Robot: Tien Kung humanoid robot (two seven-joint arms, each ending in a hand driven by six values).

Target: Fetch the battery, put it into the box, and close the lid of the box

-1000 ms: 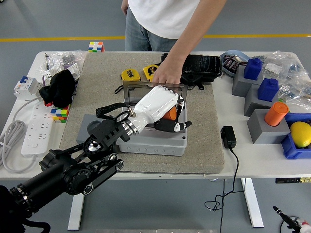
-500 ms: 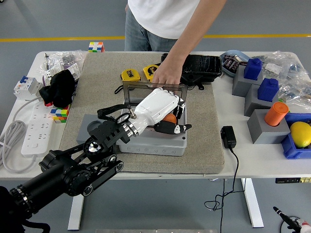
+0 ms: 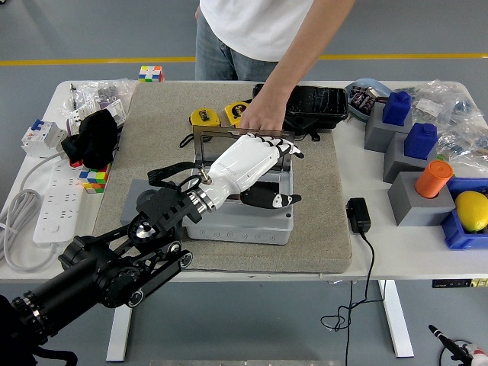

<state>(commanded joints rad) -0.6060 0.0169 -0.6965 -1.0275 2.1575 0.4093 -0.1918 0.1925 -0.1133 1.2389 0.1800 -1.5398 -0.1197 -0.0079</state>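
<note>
My left hand (image 3: pixel 287 175), white with black fingertips, hovers over the open grey box (image 3: pixel 244 229) on the beige mat. Its fingers (image 3: pixel 288 148) are stretched out toward the lid and the thumb (image 3: pixel 276 200) lies over the box's inside. It holds nothing. No battery shows; the palm hides most of the box's inside. The lid (image 3: pixel 221 134) stands upright at the box's far edge. A person's hand (image 3: pixel 261 118) grips the lid's top edge from the far side. My right hand is partly in view at the bottom right.
Two yellow tape measures (image 3: pixel 204 117) and a black case (image 3: pixel 316 104) lie behind the box. A black charger (image 3: pixel 358 215) sits right of the mat. Grey stands with blue blocks and an orange cylinder (image 3: pixel 433 179) fill the right. A power strip (image 3: pixel 55 202) lies at the left.
The orange object seen under my left palm earlier no longer shows. My left fingers have lifted and straightened toward the lid. The person's hand has stayed on the lid.
</note>
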